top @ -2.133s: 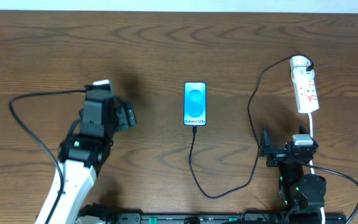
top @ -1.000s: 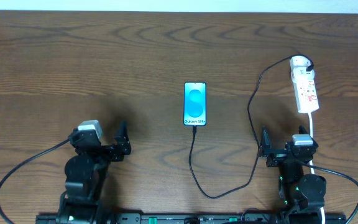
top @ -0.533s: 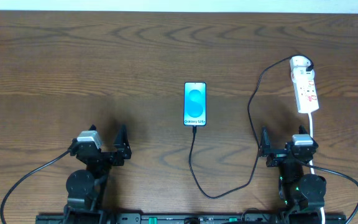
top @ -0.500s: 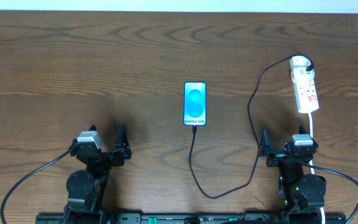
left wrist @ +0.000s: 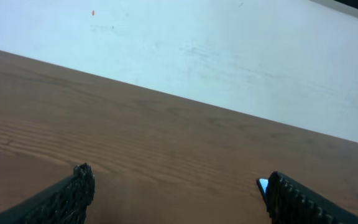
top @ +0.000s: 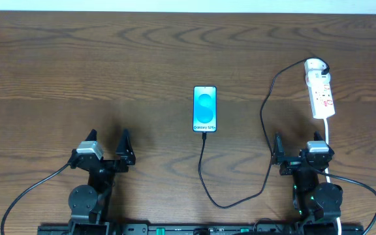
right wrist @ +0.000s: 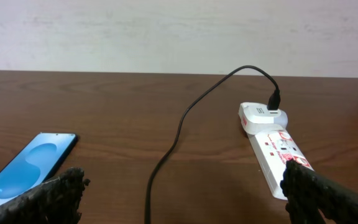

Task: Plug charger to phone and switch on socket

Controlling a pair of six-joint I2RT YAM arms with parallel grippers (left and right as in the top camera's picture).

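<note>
The phone (top: 205,109) lies face up mid-table, its light-blue screen lit; it also shows as phone (right wrist: 30,165) and as a blue sliver of phone (left wrist: 263,185). The black charger (top: 202,171) runs from the phone's near edge, loops toward me, then climbs to the far end of the white socket (top: 321,91). Its tip meets the phone's edge. In the right wrist view the charger (right wrist: 179,130) ends in a plug atop the socket (right wrist: 275,155). My left gripper (top: 108,138) (left wrist: 179,180) is open over bare wood, left of the phone. My right gripper (top: 297,142) (right wrist: 182,186) is open just short of the socket.
The socket's white cord (top: 327,140) runs down past my right arm. Black arm cables (top: 31,189) trail at the near edge. A pale wall (left wrist: 229,50) stands behind the table's far edge.
My left arm has drawn back from beside the phone to the near left edge, staying open. The right arm, phone and charger have not moved.
</note>
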